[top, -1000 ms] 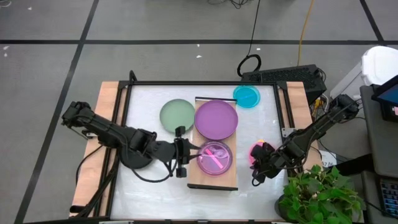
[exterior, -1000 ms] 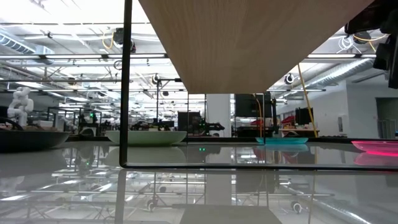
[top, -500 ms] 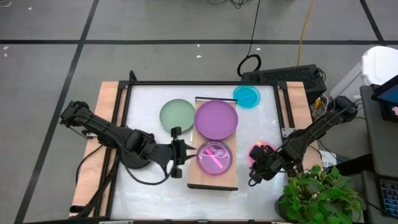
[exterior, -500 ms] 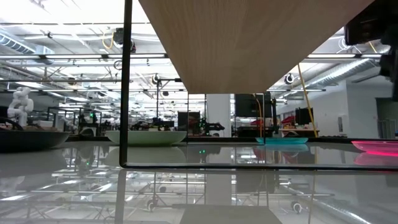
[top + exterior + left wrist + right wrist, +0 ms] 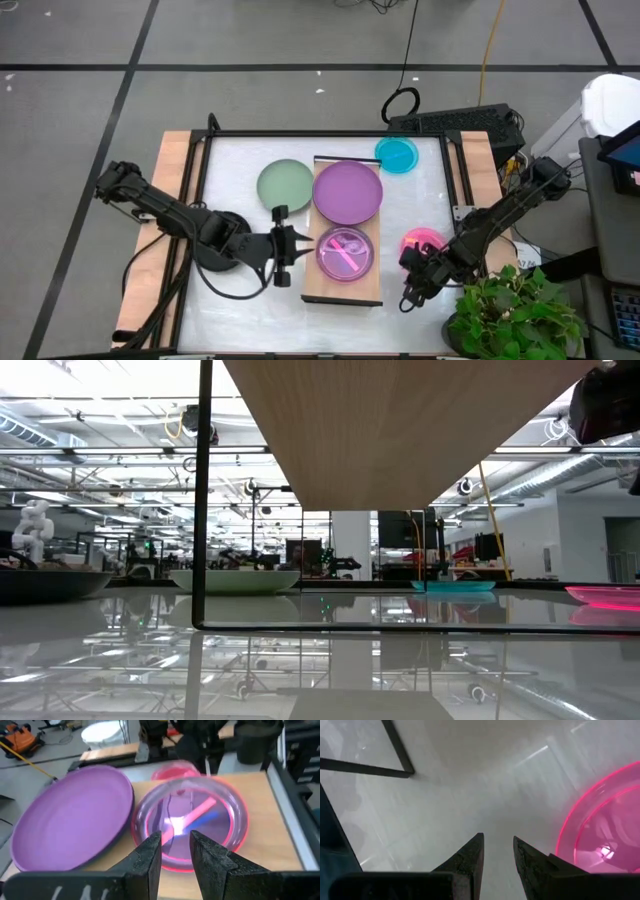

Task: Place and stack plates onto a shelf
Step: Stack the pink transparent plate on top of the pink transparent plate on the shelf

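Here left tool [image 5: 297, 250], empty and slightly parted, faces the shelf [image 5: 312, 287] edge.

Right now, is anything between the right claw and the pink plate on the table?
Nothing visible. The right claw hovers empty beside the pink plate, only bare white tabletop between them.

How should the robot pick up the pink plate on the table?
Probably by its raised rim. The pink plate lies flat on the white tabletop, so only the edge offers a pinch. The right gripper is beside it and could come at the near edge.
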Action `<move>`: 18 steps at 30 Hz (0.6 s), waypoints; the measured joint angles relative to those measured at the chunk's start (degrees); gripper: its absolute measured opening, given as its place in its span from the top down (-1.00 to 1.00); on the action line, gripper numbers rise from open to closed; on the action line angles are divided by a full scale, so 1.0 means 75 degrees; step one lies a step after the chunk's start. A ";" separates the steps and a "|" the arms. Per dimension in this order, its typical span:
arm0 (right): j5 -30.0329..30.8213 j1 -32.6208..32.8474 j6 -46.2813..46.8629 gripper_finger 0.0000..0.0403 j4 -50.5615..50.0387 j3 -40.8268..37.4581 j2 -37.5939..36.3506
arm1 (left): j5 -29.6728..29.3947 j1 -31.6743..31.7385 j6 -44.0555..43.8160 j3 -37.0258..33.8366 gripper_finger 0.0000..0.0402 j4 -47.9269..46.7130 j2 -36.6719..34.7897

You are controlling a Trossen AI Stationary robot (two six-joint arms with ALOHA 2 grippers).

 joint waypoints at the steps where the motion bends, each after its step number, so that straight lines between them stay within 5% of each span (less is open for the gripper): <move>1: 0.0000 0.0009 0.0074 0.55 -0.0048 0.0000 0.0004 | 0.0000 0.0000 0.0003 0.0001 0.46 0.0005 -0.0036; 9: 0.0041 -0.0015 0.1254 0.55 -0.1556 0.0000 0.0007 | 0.0005 0.0020 0.0140 0.0001 0.46 -0.0010 -0.0047; 18: 0.0029 -0.0017 0.1072 0.55 -0.1318 0.0003 0.0616 | 0.0009 0.0125 0.0341 0.0001 0.46 0.0014 -0.0047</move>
